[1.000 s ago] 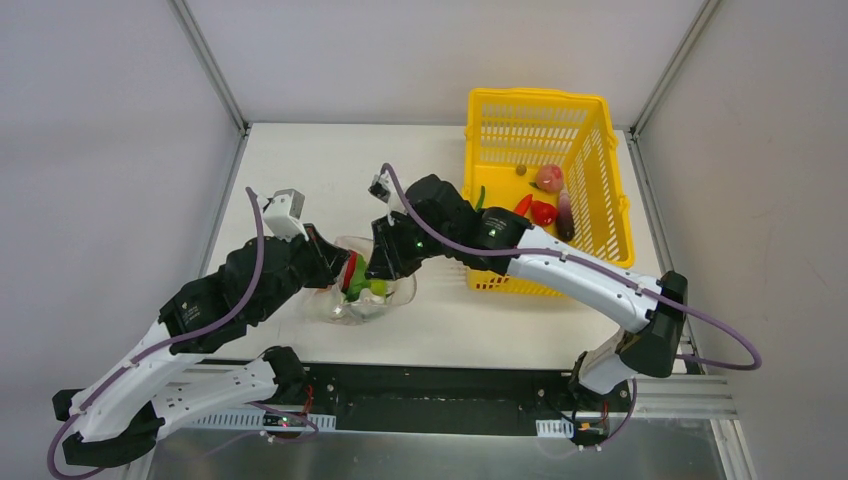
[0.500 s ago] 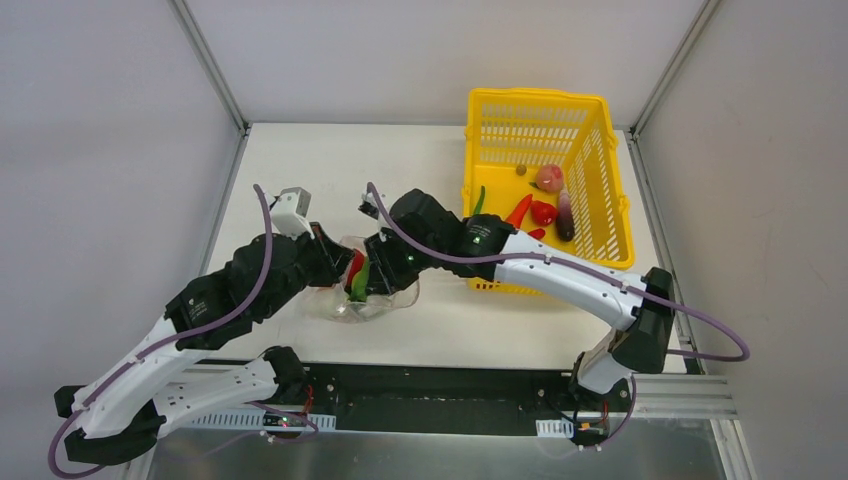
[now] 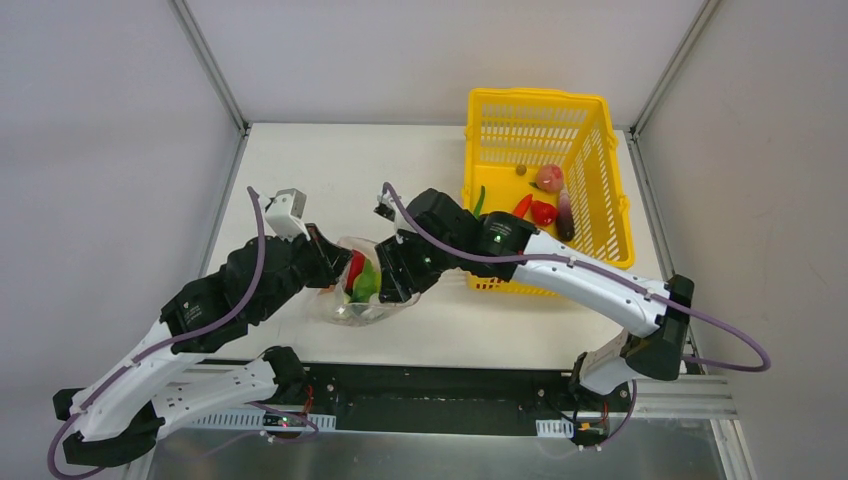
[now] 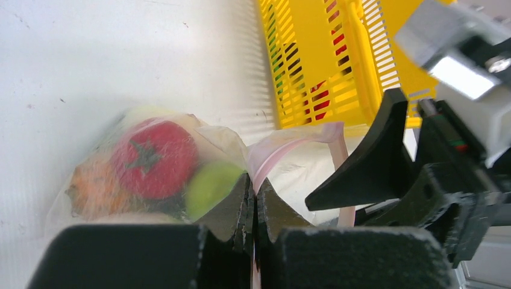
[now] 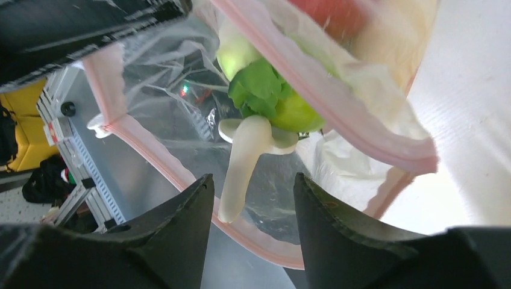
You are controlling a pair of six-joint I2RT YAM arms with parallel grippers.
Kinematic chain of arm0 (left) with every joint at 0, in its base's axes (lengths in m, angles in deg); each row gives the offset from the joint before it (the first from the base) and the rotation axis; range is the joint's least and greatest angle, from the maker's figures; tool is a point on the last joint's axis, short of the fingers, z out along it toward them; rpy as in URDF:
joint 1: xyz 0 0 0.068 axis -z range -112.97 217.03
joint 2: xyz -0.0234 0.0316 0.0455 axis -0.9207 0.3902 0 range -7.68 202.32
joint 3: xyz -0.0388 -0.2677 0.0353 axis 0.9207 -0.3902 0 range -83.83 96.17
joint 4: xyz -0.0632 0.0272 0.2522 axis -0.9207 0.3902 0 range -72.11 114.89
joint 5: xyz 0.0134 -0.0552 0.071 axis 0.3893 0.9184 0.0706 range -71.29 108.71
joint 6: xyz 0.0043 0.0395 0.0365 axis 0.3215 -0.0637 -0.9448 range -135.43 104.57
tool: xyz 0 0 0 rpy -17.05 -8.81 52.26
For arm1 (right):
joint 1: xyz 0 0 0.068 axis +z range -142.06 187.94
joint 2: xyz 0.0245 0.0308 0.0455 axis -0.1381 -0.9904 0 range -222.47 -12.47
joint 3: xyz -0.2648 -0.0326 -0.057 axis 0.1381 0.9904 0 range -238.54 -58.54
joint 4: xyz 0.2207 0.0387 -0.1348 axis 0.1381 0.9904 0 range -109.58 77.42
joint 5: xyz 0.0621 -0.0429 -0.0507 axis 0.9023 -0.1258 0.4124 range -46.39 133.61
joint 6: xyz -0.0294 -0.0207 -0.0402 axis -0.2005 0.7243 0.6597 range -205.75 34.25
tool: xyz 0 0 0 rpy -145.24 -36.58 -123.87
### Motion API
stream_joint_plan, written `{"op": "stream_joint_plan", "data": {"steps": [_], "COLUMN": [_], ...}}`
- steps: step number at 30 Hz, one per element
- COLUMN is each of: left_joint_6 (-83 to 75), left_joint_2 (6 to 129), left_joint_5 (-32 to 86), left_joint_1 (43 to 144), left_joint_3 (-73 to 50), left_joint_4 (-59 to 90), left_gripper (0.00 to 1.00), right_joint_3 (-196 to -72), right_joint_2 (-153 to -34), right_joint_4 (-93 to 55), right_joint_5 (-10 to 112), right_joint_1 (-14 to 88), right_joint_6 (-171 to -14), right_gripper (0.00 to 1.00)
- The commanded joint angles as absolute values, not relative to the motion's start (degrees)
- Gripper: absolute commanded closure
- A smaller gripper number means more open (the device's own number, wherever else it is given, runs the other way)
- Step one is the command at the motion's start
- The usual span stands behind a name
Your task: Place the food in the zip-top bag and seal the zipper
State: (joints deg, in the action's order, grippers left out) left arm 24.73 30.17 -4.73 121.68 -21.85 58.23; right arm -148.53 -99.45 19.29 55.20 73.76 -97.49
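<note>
Pinching the zipper (image 4: 289,142), left end effector (image 4: 253,194) clamped — right end effector (image 5: 253,179) spread before radish (image 5: 246,147).

Arms: two (left arm (image 3: 200,310), right arm (image 3: 585,280)).
Tools: two (left tool (image 4: 253,188), right tool (image 5: 253,180)).
Clear bag (image 3: 345,312): one.
Yellow basket (image 3: 540,95): one.
Food visible in the bag: four.
- red piece (image 4: 153,159): one
- green piece (image 4: 211,186): one
- orange piece (image 4: 90,186): one
- white radish (image 5: 241,168): one

Food in the basket: seven.
- red chili (image 3: 522,205): two
- red pepper (image 3: 543,212): one
- pink fruit (image 3: 548,178): one
- purple eggplant (image 3: 565,216): one
- green chili (image 3: 480,198): one
- brown bit (image 3: 520,170): one
</note>
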Motion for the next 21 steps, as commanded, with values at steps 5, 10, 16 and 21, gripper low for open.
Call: {"op": "stream_joint_plan", "data": {"steps": [5, 10, 16, 21], "left_joint_6": [25.7, 25.7, 25.6, 25.8], "left_joint_2": [30.9, 31.3, 31.6, 31.5], "left_joint_5": [-4.7, -4.5, -4.2, -3.9], "left_joint_1": [121.4, 121.4, 121.4, 121.4], "left_joint_3": [-21.4, -21.3, -20.9, -21.2], "left_joint_4": [55.2, 55.0, 54.9, 54.9], "left_gripper": [1.0, 1.0, 1.0, 1.0], "right_joint_3": [-152.0, -153.5, -153.5, -150.4], "right_joint_2": [-103.5, -105.4, -103.7, -98.1], "right_joint_4": [22.6, 26.6, 26.2, 18.2], "right_joint_5": [63.6, 63.6, 63.3, 57.4], "right_joint_1": [73.7, 73.7, 73.7, 73.7], "right_joint_6": [-98.0, -96.3, -95.5, -97.0], "right_gripper": [0.48, 0.66, 0.97, 1.0]}}
